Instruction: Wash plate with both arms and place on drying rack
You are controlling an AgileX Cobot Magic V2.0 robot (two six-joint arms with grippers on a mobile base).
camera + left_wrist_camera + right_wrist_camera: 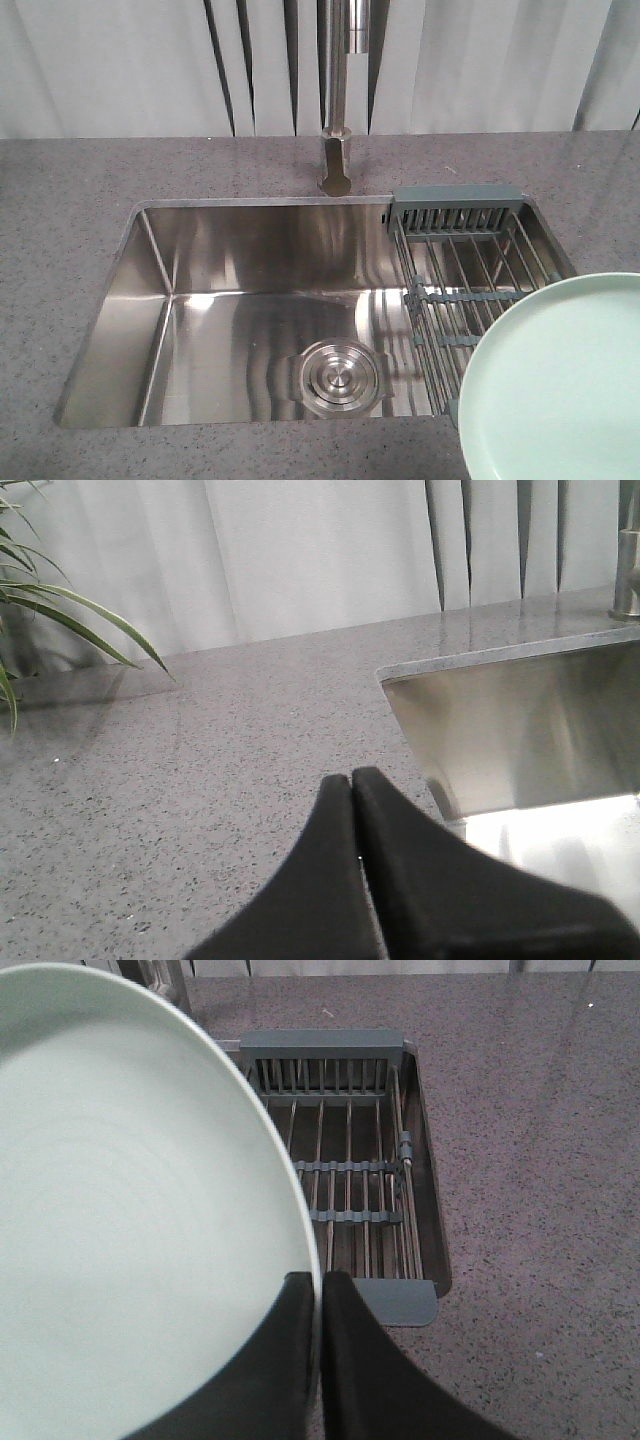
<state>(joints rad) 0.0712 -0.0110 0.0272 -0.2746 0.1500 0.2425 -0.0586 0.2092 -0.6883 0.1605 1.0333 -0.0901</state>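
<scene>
The pale mint-green plate point(560, 385) fills the lower right of the front view and the left of the right wrist view point(130, 1210), held up above the counter. My right gripper point(320, 1285) is shut on the plate's rim, one black finger on each face. The drying rack point(470, 285) of steel wires with grey-green bars spans the right end of the sink; in the right wrist view the drying rack point(345, 1185) lies just beyond the plate. My left gripper point(352, 777) is shut on nothing, low over the grey counter left of the sink. Neither arm shows in the front view.
The steel sink basin point(250, 320) has a round drain point(335, 377) and a faucet point(337, 150) behind it. Speckled grey counter point(70, 190) surrounds it. A plant's leaves point(40, 610) hang at the far left of the left wrist view, before pale curtains point(300, 550).
</scene>
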